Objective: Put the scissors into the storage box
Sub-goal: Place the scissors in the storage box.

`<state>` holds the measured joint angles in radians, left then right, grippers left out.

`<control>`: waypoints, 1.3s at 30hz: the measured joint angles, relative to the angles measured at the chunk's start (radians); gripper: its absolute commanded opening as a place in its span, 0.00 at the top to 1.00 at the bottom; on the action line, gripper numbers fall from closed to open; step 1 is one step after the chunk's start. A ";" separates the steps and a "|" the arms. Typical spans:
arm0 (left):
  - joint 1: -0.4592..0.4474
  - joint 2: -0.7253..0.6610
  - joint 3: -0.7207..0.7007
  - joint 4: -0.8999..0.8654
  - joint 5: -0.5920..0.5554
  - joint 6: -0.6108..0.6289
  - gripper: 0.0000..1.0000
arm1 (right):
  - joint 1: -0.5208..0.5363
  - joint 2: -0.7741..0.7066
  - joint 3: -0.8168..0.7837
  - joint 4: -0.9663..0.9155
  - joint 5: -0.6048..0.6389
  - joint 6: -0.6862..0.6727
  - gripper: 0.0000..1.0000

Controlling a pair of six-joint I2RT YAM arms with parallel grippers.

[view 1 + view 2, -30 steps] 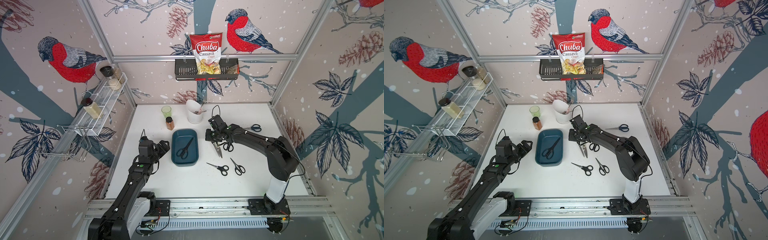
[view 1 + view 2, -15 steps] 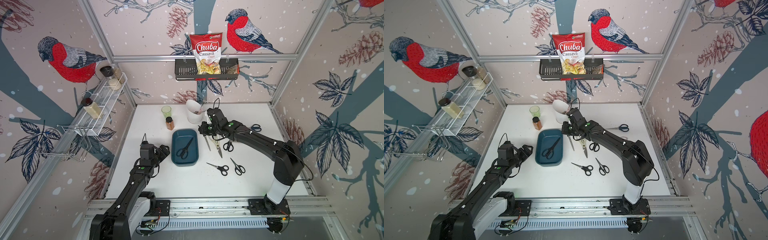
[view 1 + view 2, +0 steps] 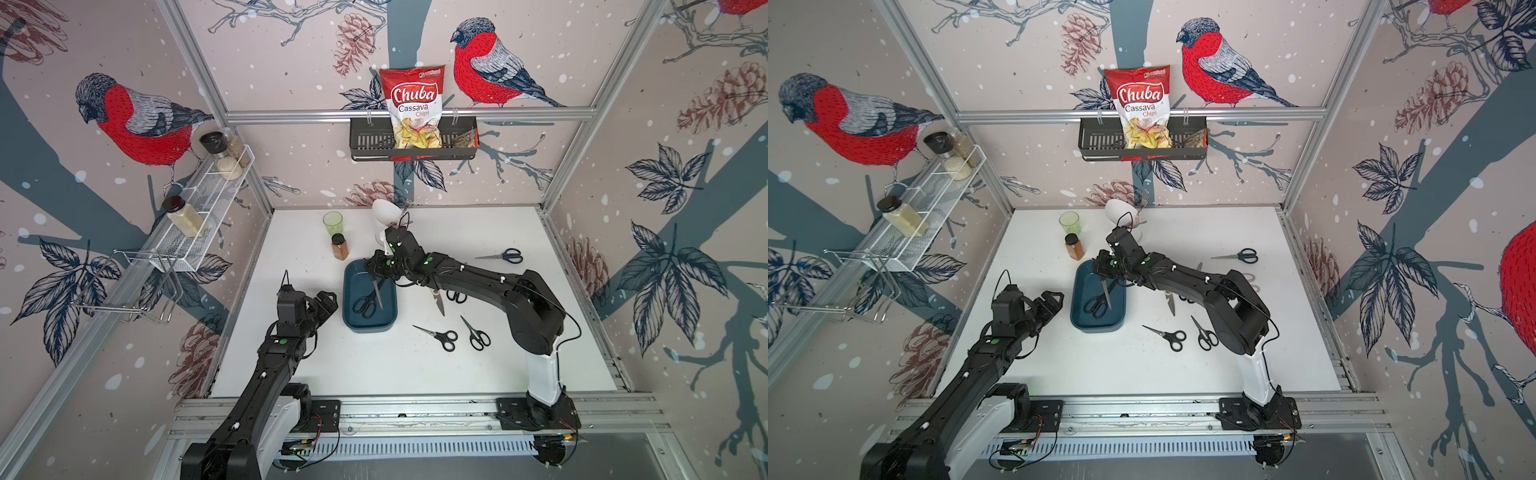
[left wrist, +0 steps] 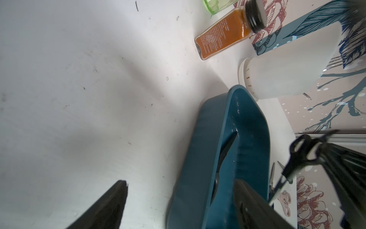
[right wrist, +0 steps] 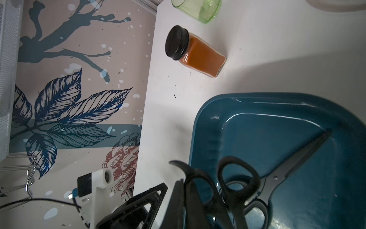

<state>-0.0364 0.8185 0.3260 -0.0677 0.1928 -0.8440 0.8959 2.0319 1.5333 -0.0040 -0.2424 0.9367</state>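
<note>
Over white tabletop (image 3: pixel 415 374) at frame centre, black-handled steel scissors (image 3: pixel 377 291) are being pinched blade-down by the right gripper (image 3: pixel 374 271) above the shallow teal plastic storage box (image 3: pixel 347 291), risking being snagged on the pair inside (image 3: pixel 365 303); jaws of the left gripper (image 3: pixel 323 302) are spread.

In both top views the black right hand (image 3: pixel 374 272) hides the handles of the steel-bladed scissors (image 3: pixel 377 293) hanging from it. The right arm (image 3: pixel 478 276) covers most handles of the cream-handled steel shears (image 3: pixel 439 305).

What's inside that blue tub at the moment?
One pair of black-handled scissors lies flat in the storage box. The right end effector holds a second pair blade-down above it, covering the box's far end.
</note>
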 measured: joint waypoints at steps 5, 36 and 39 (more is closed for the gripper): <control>0.000 -0.027 0.031 -0.016 0.010 -0.013 0.12 | 0.000 0.066 0.005 0.021 0.001 0.040 1.00; 0.000 0.015 0.154 -0.109 0.057 0.069 0.12 | -0.031 -0.015 0.029 -0.111 0.094 -0.058 0.63; 0.000 0.060 0.211 -0.118 0.100 0.104 0.12 | -0.045 -0.091 -0.034 -0.159 0.130 -0.123 0.63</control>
<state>-0.0360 0.8787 0.5373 -0.1860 0.2924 -0.7403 0.8505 1.9408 1.4994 -0.1627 -0.1120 0.8139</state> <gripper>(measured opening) 0.879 0.366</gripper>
